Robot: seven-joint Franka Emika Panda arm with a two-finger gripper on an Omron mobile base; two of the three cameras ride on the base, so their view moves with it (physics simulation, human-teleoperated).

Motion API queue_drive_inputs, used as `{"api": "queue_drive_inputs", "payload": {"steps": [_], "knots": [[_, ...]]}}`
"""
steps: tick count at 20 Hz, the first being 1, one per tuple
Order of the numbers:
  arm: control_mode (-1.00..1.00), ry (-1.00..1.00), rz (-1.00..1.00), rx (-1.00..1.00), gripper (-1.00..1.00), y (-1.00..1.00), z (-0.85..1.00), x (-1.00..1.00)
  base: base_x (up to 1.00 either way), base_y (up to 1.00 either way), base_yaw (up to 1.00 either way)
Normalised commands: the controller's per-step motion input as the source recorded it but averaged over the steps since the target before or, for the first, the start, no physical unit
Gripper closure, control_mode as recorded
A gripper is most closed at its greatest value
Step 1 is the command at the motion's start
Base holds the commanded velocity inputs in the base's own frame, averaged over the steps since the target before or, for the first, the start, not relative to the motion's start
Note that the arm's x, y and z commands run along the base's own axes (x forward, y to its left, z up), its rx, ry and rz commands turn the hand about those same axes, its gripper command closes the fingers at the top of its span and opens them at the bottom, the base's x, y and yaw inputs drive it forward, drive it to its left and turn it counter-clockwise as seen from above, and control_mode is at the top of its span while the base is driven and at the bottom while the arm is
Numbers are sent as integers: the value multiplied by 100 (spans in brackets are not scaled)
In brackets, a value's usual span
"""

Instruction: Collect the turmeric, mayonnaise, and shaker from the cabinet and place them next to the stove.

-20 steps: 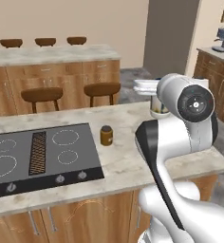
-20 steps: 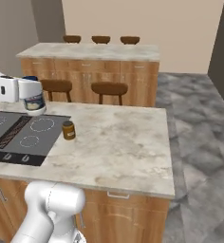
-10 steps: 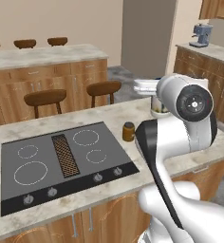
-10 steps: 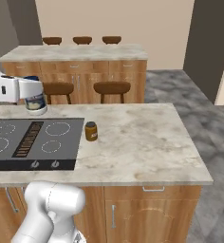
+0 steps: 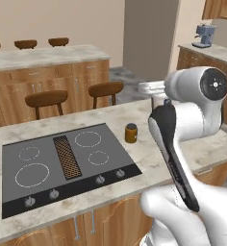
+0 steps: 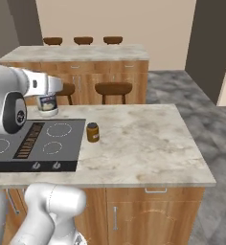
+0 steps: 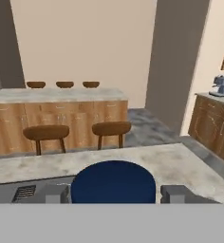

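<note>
The mayonnaise point(image 6: 48, 103), a white jar with a dark blue lid point(image 7: 113, 182), hangs in the gripper point(image 7: 113, 193) in the air, short of the far edge of the island counter point(image 6: 139, 139). In the hand view the lid sits between the two grey fingers point(image 7: 54, 193), one on each side, so the jaws are clamped on the jar. From the right base view the jar shows below the white hand, its dark label band facing the camera.

The turmeric point(image 5: 131, 133), an amber-brown jar with a dark lid, stands upright on the counter just beside the stove's right edge, well apart from the held jar. The stove is a flat dark-grey cooktop with white ring outlines, a brown vent grille point(image 5: 67, 156) down its middle and a row of knobs along the front.

Behind the island stand brown stools point(image 5: 105, 90), then a second wooden counter point(image 6: 76, 55). A blue coffee machine point(image 5: 204, 36) sits on a side counter at the right.
</note>
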Motion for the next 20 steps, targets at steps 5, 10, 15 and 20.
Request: {"api": "queue_drive_inputs", "payload": {"steps": [5,10,15,20], "knots": [[-100,0,42,2,100,-49,-46,14,0,0,0],[-100,0,49,0,100,-30,-65,0,0,0,0],[-100,0,46,2,100,-27,-58,0,0,0,0],[-100,1,30,1,100,-5,-52,2,0,0,0]]}}
